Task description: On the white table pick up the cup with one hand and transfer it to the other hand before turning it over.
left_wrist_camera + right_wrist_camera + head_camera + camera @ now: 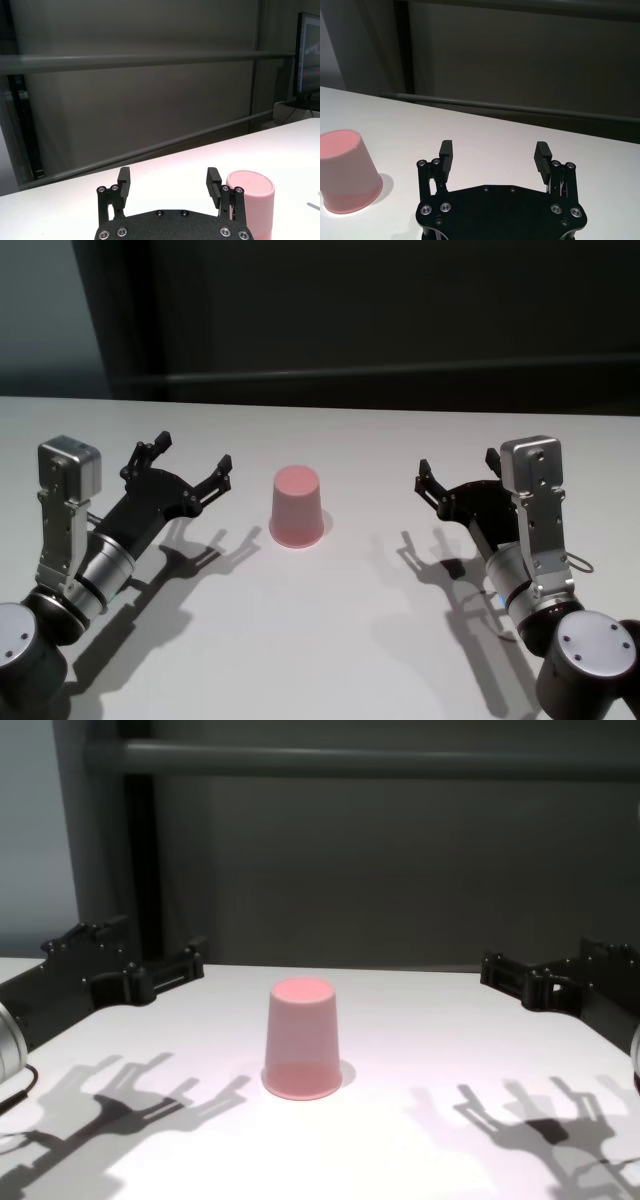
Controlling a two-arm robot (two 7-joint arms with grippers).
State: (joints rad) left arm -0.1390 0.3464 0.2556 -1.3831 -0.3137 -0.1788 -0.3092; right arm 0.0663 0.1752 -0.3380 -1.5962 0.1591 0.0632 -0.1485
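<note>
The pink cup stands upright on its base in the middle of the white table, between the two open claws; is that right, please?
Not quite: the pink cup stands upside down, wide rim on the white table, as the chest view shows. It is between the open left claw and right claw.

The left gripper [192, 464] hovers over the left side of the white table [330, 640], its black fingers [123, 181] spread wide and pointing forward and inward, holding nothing. The right gripper [457, 474] hangs over the table's right side in a mirrored pose, its fingers [542, 155] equally wide apart and empty. Both silver forearms reach in from the near corners, wrists angled toward the table's middle.
</note>
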